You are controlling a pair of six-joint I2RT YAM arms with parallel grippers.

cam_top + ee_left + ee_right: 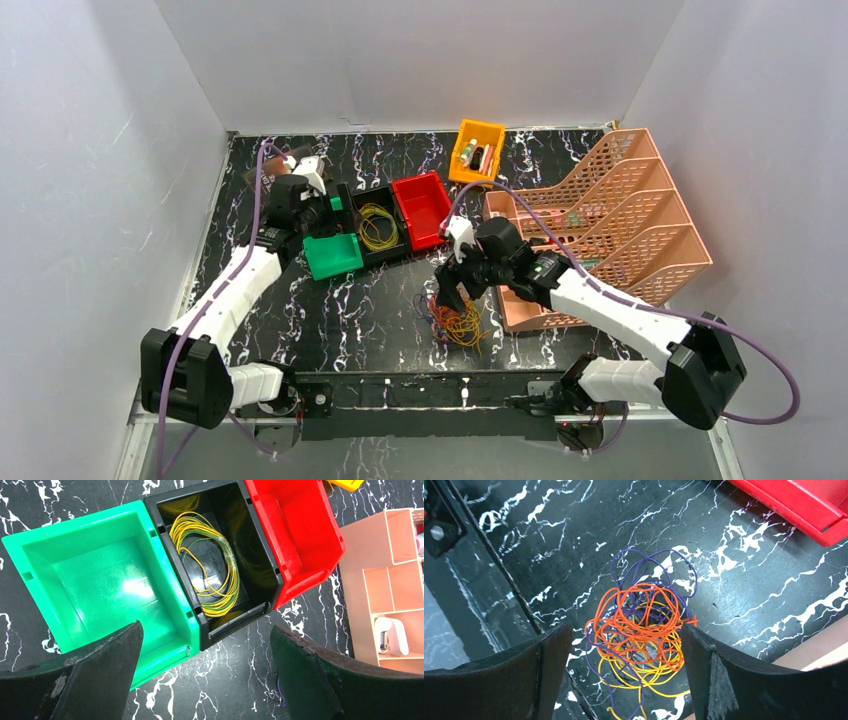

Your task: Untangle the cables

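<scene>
Yellow wire coil (229,575) in black bin (252,555), between green bin (100,580) and red bin (295,530) (both jaws wide, holding nothing)

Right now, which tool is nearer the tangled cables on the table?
Right. The right tool hangs directly over the tangled cables, a finger on either side; the left tool is far off, above the green bin and black bin.

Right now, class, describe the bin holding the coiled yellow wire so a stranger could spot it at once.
On the black, white-veined table, three small plastic bins stand in a row. The black plastic bin is the middle one, between the green bin and the red bin, and alone holds a coil of yellow wire.
</scene>
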